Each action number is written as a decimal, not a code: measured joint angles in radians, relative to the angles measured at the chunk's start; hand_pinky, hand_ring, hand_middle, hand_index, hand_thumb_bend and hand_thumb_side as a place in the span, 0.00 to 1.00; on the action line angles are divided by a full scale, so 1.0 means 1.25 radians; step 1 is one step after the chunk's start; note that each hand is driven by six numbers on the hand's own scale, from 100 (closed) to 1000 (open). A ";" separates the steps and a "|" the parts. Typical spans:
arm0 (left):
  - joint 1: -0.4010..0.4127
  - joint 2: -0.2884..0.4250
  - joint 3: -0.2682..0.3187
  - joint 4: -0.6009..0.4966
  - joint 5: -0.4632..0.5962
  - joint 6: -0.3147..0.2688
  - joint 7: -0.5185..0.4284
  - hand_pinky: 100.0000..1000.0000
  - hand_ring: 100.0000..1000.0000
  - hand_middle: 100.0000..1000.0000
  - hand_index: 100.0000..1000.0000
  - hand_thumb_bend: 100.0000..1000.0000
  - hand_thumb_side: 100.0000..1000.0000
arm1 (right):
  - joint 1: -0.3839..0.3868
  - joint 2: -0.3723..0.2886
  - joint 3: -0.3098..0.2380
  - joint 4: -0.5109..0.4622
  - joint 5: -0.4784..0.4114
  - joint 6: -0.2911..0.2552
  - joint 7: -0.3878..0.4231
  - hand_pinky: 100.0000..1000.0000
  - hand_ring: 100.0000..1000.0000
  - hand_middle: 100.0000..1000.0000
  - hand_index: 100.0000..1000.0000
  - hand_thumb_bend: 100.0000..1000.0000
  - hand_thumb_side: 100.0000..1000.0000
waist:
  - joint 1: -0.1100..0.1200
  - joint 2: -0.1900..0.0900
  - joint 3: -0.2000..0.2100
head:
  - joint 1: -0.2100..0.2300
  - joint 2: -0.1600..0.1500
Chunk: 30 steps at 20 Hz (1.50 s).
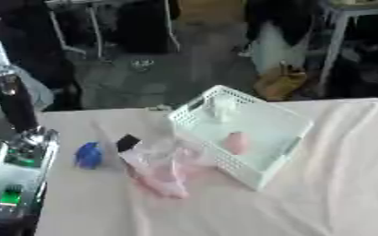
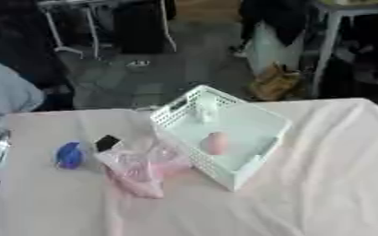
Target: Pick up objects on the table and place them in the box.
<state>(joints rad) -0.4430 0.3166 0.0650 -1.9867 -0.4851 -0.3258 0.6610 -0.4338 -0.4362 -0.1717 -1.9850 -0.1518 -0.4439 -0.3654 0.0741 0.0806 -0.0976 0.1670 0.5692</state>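
A white slatted box (image 1: 265, 173) stands tilted on the cloth-covered table at centre right. Inside it lie a pink rounded object (image 1: 237, 142) and a small pale clear item (image 1: 222, 109) near the far wall. Just left of the box lies a crumpled pink translucent bag (image 1: 162, 177) with a small black piece (image 1: 127, 142) at its top end. A blue object (image 1: 88, 155) sits further left. My left hand (image 1: 16, 177), silver with green boards, rests at the lower left edge, apart from everything. My right hand shows in neither view.
A pale pink cloth (image 2: 305, 193) covers the table, with open room at the front and right. Beyond the far edge are a dark floor, chair legs, a yellow-brown bag (image 1: 279, 82) and a table leg (image 1: 331, 46).
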 measured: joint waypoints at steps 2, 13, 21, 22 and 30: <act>0.000 0.000 0.000 0.000 0.000 0.000 0.000 0.69 0.84 0.90 0.96 0.00 1.00 | 0.000 0.000 0.000 0.000 0.000 0.000 0.000 0.82 0.89 0.79 0.83 0.00 0.76 | 0.000 0.000 0.000 | -0.001 0.000; 0.000 0.000 0.000 0.000 0.000 0.003 0.004 0.70 0.85 0.90 0.96 0.00 1.00 | 0.000 0.000 0.000 0.000 -0.004 0.000 0.000 0.82 0.89 0.79 0.83 0.00 0.76 | 0.000 0.000 0.000 | -0.003 0.000; -0.015 0.032 0.013 0.000 -0.070 0.130 -0.058 0.78 0.94 0.96 1.00 0.16 0.93 | 0.002 0.000 0.000 0.000 -0.006 0.002 -0.002 0.82 0.89 0.79 0.83 0.00 0.76 | 0.000 0.000 0.002 | -0.016 0.015; -0.019 0.052 0.013 0.000 -0.089 0.170 -0.084 0.78 0.94 0.96 1.00 0.16 0.93 | 0.003 0.000 0.000 0.000 -0.007 0.003 -0.003 0.82 0.89 0.79 0.83 0.00 0.76 | 0.000 0.000 0.000 | -0.014 0.018; -0.047 0.233 -0.035 0.085 -0.226 0.392 -0.364 0.81 0.96 0.93 1.00 0.28 0.88 | 0.003 -0.003 0.000 0.000 -0.008 0.015 -0.007 0.82 0.89 0.78 0.83 0.00 0.76 | 0.001 -0.001 -0.009 | 0.004 0.035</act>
<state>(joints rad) -0.5018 0.6076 0.0209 -1.8810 -0.7678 0.1638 0.2067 -0.4295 -0.4396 -0.1712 -1.9850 -0.1620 -0.4253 -0.3739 0.0754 0.0791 -0.1084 0.1715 0.6131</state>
